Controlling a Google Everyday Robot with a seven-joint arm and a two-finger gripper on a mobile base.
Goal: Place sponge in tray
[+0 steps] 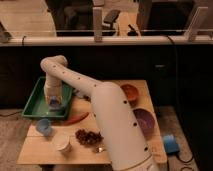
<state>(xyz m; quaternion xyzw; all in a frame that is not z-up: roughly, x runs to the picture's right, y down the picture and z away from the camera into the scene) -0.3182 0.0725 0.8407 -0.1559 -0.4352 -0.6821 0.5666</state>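
The green tray [34, 102] stands at the table's left rear. My arm reaches from the front of the view up and over to the left, then bends down towards the tray. My gripper [53, 103] hangs over the tray's right half. It is shut on the sponge [53, 102], a small muted blue pad at its tip, above or touching the tray floor; I cannot tell which. The gripper hides most of the sponge.
A light blue cup [44, 126] and a white cup [62, 143] stand at the front left. A red pepper [75, 119] and dark grapes [88, 136] lie mid-table. An orange bowl [130, 91] and a purple bowl [144, 120] sit right. A blue block [170, 143] lies beyond the table's right edge.
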